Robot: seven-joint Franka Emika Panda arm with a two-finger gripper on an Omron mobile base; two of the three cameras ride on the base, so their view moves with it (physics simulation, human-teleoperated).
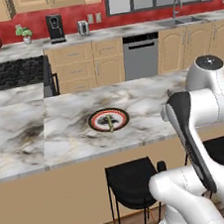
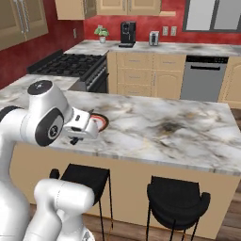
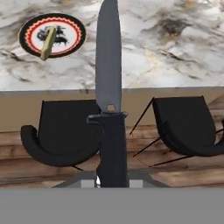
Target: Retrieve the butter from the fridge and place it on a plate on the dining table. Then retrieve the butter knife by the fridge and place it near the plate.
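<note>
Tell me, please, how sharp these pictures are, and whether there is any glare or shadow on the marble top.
Left base view: the butter on the plate looks soft and coarse; no glare on the dining table. Right base view: even light, no cast shadow under the arm. Hand view: the butter knife is sharp and very large, stretched by nearness; the pincer grips its handle.

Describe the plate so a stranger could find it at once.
Start at the marble-topped dining table with black stools along its near side. The plate lies on that top near the near edge, round, with a red-orange rim and dark ring. The olive-yellow butter lies on it.
</note>
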